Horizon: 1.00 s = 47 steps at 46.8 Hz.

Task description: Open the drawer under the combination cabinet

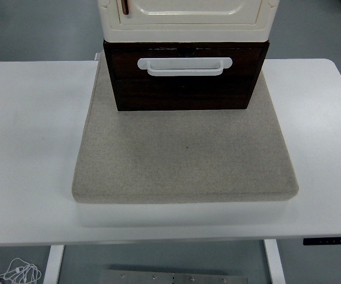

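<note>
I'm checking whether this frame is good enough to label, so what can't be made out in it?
- Cream cabinet: the head view's top edge cuts it off, upper part unseen.
- Dark drawer: only its front and white handle show; the cabinet covers its inside.
- Both robot arms: outside the picture.
- Control panel on the table's edge: too small to read.

Even, bright overhead light fell on the white rectangular worktop [28, 148]; a soft shadow lay beneath the grey felt mat [185, 160]. Focus was sharp, with no glare.
</note>
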Available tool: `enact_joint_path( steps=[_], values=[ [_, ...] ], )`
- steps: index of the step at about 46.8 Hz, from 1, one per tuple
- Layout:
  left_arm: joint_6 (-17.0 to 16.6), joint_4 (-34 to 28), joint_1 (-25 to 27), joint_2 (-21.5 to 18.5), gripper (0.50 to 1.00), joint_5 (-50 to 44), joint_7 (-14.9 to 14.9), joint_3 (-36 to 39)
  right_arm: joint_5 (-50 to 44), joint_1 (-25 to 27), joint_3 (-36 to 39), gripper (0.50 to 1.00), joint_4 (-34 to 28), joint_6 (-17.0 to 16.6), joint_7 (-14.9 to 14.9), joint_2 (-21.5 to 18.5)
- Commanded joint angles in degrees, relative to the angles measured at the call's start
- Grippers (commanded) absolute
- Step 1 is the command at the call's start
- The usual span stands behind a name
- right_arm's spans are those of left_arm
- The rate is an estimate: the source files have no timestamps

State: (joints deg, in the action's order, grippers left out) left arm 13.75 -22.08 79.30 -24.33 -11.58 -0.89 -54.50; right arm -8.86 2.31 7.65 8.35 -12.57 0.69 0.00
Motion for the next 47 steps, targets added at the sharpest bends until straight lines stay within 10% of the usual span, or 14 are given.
enact_joint_path(
  steps=[1,47],
  values=[
    [-0.04,0.02,3.83,-0.02,1.000,2.96,0.01,-0.09,-0.01,-0.02,0.00,0.926,0.00,0.00,0.01,0.00],
    [0.23,-31.87,25.46,-1.78,1.000,11.84,-0.78,23.99,-0.01,-0.02,0.00,0.926,0.00,0.00,0.01,0.00]
  ],
)
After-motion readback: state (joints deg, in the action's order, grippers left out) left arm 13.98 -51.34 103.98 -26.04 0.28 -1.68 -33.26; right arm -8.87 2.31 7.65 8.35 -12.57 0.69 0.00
